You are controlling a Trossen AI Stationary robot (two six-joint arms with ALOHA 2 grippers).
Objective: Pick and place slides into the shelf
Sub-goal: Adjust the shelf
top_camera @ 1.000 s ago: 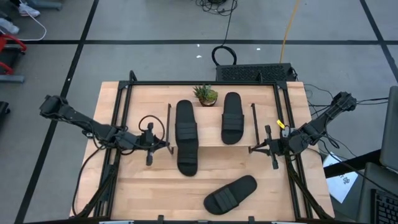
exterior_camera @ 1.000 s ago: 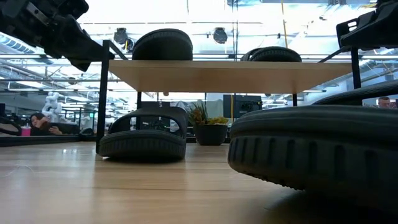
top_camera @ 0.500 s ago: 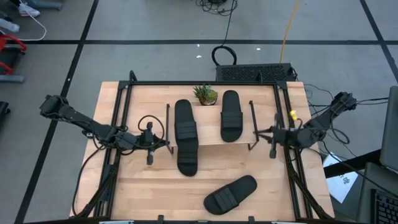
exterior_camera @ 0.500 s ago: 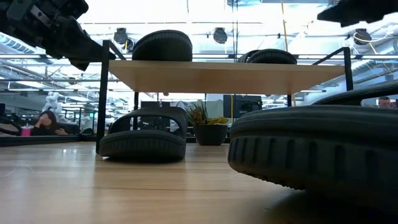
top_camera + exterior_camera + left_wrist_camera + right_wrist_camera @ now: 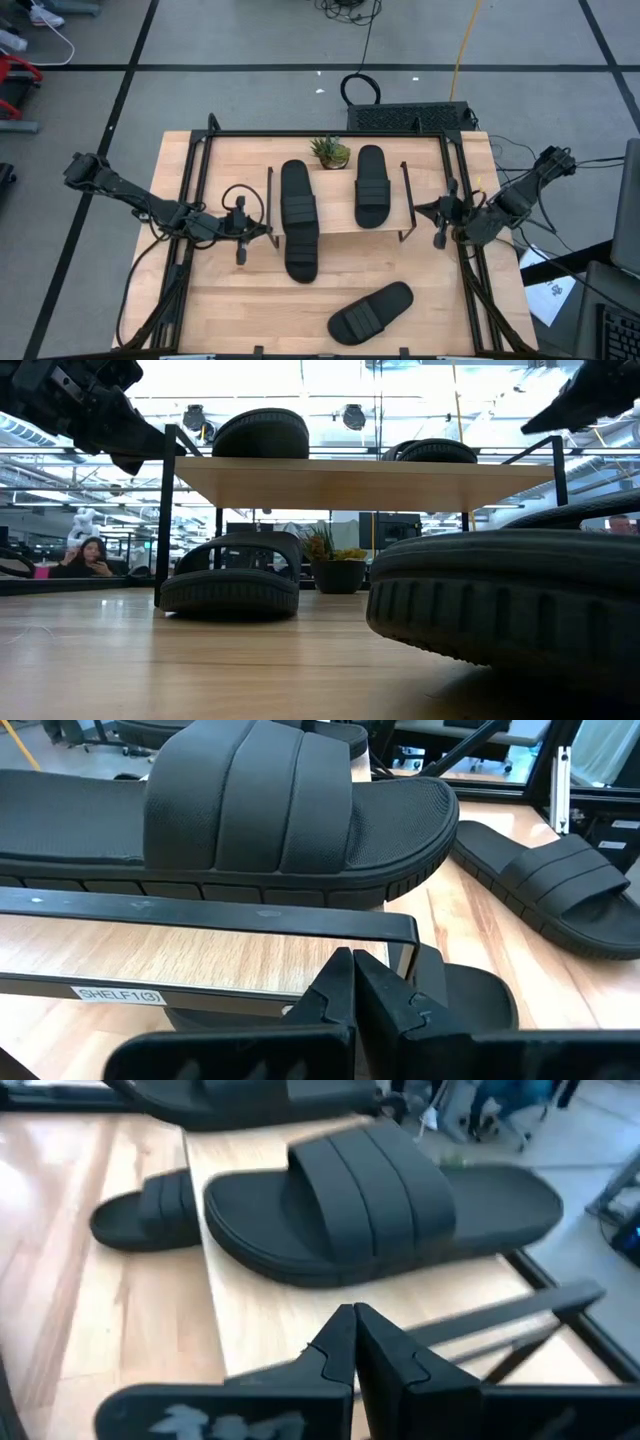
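Both claws are clenched and empty — the left claw [image 5: 241, 232] beside the shelf [image 5: 335, 222], the right claw [image 5: 441, 213] opposite. Two slides [image 5: 372, 187] rest on the shelf, two slides [image 5: 371, 312] on the bench [image 5: 250, 310].

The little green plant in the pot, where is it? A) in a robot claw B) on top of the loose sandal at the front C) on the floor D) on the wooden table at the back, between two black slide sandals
D: the high view shows the small potted green plant at the table's back edge, between the long black slide sandal and the shorter-looking black slide sandal on the shelf.
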